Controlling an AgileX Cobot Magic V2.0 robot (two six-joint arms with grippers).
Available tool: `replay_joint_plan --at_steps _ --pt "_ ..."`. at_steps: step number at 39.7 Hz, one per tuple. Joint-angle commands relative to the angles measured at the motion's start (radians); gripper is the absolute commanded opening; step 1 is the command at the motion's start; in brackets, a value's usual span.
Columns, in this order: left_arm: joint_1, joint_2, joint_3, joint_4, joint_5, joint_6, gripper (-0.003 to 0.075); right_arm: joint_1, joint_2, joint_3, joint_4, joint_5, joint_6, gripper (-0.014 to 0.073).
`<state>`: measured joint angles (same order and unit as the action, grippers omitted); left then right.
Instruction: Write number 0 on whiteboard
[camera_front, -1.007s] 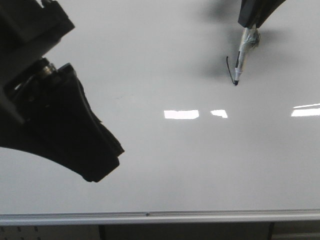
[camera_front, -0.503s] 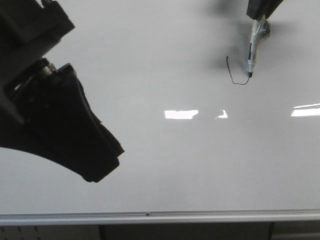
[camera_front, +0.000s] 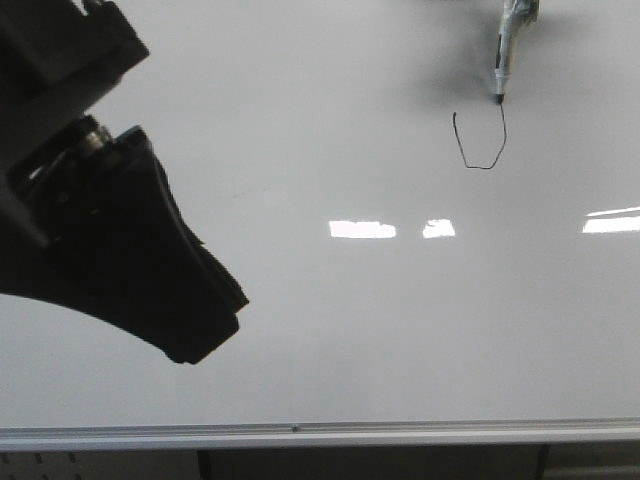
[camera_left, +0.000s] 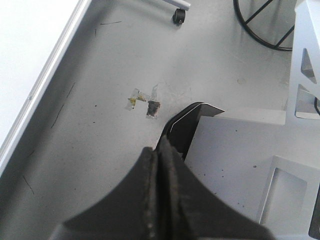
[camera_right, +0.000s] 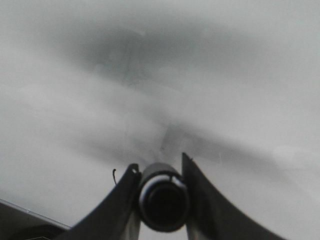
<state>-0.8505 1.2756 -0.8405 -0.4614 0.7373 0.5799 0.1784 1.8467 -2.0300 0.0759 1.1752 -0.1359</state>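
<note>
as the marker (camera_front: 503, 70) climbs from the loop's corner, your right gripper (camera_right: 161, 172) (clamped on it) leaves the number 0 (camera_front: 480, 140) open-topped.

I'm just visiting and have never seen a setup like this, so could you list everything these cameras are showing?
whiteboard: one, glossy white-grey, fills the front view.
rail: one, silver, along the board's near edge.
number 0: one unfinished black stroke, open at the top, far right of the board.
marker: one, pale barrel with dark tip, touching the stroke's right end.
tape scraps: a few, yellowish and dark, on the grey floor.
left end effector: black, shut, empty, off the board.
right end effector: black, shut on the marker.
</note>
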Motion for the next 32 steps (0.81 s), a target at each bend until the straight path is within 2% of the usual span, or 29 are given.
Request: replay_joint_plan --at_steps 1,16,25,32 --pt "-0.004 -0.029 -0.03 -0.032 -0.035 -0.008 -0.002 0.013 -0.061 -0.035 0.009 -0.086 -0.002 -0.0058" --pt "-0.004 -0.029 -0.03 -0.032 -0.035 -0.008 -0.002 0.089 -0.019 -0.035 0.078 -0.076 -0.003 -0.0058" --pt "-0.004 -0.029 -0.03 -0.032 -0.035 -0.008 -0.002 0.089 -0.036 -0.083 0.212 0.157 -0.064 -0.0058" --pt "-0.004 -0.029 -0.03 -0.032 -0.035 -0.008 -0.002 0.089 -0.082 -0.085 0.256 0.162 -0.065 -0.0058"
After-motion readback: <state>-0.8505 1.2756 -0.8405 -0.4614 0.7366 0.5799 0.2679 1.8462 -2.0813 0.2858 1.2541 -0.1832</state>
